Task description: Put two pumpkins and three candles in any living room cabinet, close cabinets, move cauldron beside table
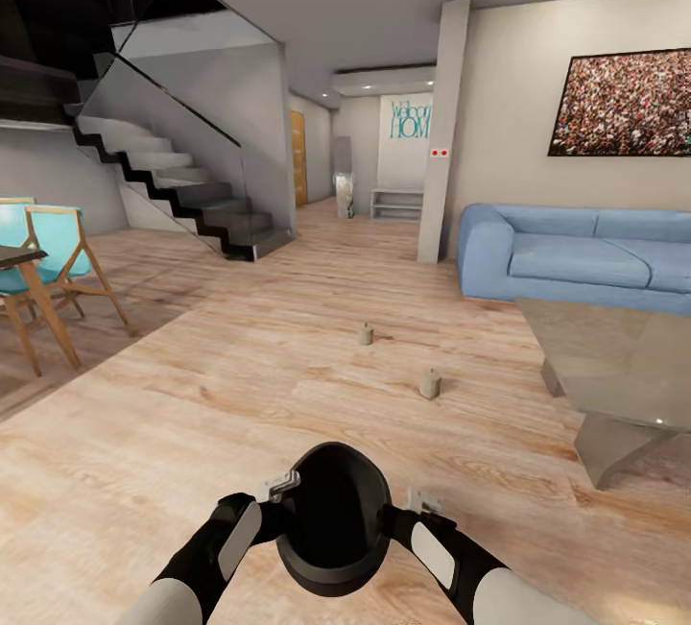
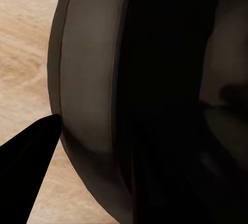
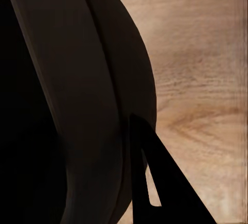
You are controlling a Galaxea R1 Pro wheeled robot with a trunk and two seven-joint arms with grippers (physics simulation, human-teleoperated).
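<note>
I hold the glossy black cauldron [image 1: 331,519] low in front of me, mouth tipped towards the camera. My left gripper [image 1: 278,498] clamps its left rim and my right gripper [image 1: 411,508] its right rim. In the left wrist view a dark finger [image 2: 31,162] lies against the cauldron's outer wall [image 2: 93,79]. The right wrist view has a finger [image 3: 165,182] outside the cauldron's rim [image 3: 88,79]. Two stubby tan candles [image 1: 366,334] [image 1: 430,383] stand on the wooden floor ahead. The grey glossy table [image 1: 624,356] is ahead on the right. The pumpkins and the cabinet are out of view.
A blue sofa [image 1: 576,260] stands behind the table, against the right wall. A pillar [image 1: 441,126] rises left of it. Stairs with a glass rail [image 1: 182,183] are at back left. Teal dining chairs [image 1: 58,251] stand at the left edge. Open floor lies straight ahead.
</note>
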